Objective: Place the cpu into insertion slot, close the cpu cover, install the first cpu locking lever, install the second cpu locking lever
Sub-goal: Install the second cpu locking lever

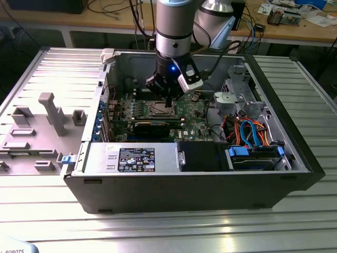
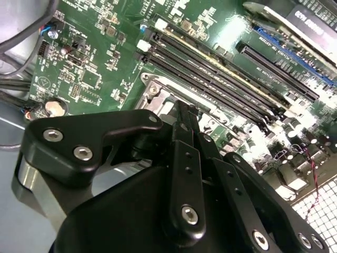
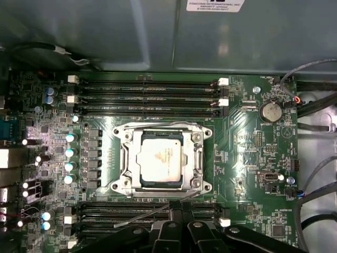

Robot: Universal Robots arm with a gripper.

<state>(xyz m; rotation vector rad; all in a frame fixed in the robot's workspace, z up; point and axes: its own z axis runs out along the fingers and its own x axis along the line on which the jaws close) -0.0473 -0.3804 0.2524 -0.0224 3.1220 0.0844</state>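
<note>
cpu (image 3: 160, 158) sits in the insertion slot (image 3: 128, 183) under the cpu cover (image 3: 195, 161); my fingers (image 3: 181, 219) look pinched together just beside it.

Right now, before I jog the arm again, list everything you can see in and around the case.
computer case: one, black and grey, lying open on the metal table
motherboard: one, green, inside the case
cpu: one, silver-beige, seated in the insertion slot
cpu cover: one, silver, down around the cpu
locking lever: one thin silver rod, slanting across the memory slots near the gripper
memory slots: two banks, black, either side of the socket
coin battery: one, silver, on the board
cables: bundle, orange and blue, exterior view's right
gripper: one, black, at the socket edge
</note>
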